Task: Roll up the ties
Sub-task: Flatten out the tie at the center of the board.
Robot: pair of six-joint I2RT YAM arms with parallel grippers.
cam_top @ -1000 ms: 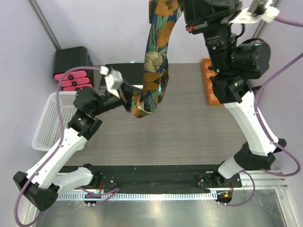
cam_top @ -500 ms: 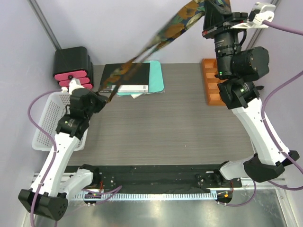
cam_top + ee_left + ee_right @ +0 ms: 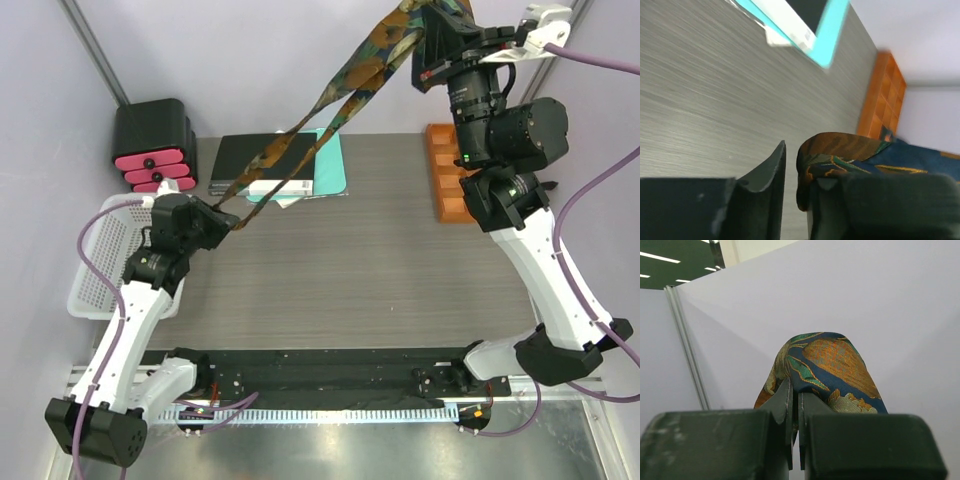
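Note:
One tie (image 3: 340, 85), dark with orange-gold, green and blue patterning, stretches in the air from the top right down to the left. My right gripper (image 3: 428, 25) is raised high at the back and shut on the tie's upper part, which bulges over its jaws in the right wrist view (image 3: 835, 360). My left gripper (image 3: 224, 217) is low at the left, well above the table, at the tie's narrow lower end. In the left wrist view the tie (image 3: 850, 147) folds over the right finger, and a thin strip of table shows between it and the left finger (image 3: 771, 167).
A teal and black stack of books (image 3: 285, 165) lies at the back centre under the tie. An orange rack (image 3: 445, 180) stands at the back right. A black and pink box (image 3: 152, 140) and a white basket (image 3: 100, 250) are on the left.
The right arm moved the tie lower and farther back. The left gripper pulled the lower end out to the left, drawing the hanging loop straight, then shifted slightly right.

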